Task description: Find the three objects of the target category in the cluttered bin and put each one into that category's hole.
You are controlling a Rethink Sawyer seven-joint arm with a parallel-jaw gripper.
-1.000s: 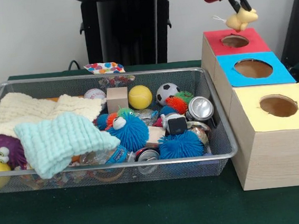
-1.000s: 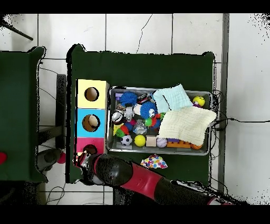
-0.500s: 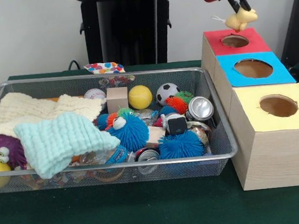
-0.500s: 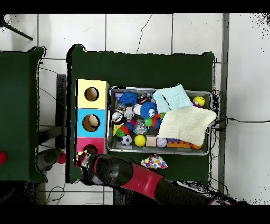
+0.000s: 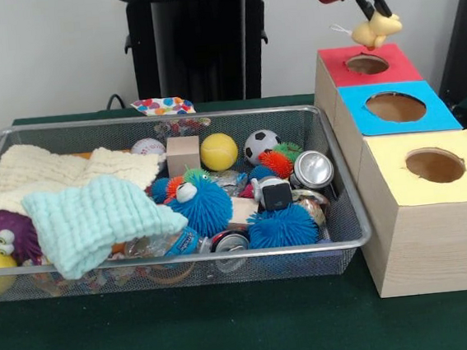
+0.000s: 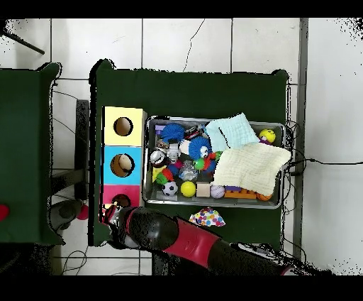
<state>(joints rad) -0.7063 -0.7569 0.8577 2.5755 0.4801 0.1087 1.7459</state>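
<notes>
Above the red hole (image 5: 367, 64) at the far right, the claw (image 5: 374, 14) is clamped on a pale yellow soft toy (image 5: 377, 29), which hangs lumpy with its long axis tilted, a thin string trailing left. Below, a green-covered bench (image 5: 232, 332) carries the wire bin (image 5: 177, 271) before a white wall.

The wire bin (image 5: 340, 251) sits on the bench (image 5: 232, 332). Just right of the bin in the front view is a row of three boxes with holes (image 5: 423, 206), running front to back. In the bin: two cloths (image 5: 80, 214) at the left end, balls (image 5: 218, 152) along the back wall, cans (image 5: 312, 169) at the right end. The end effector (image 5: 374, 14) hangs over the rearmost box with a small toy (image 5: 377, 29) in it.
</notes>
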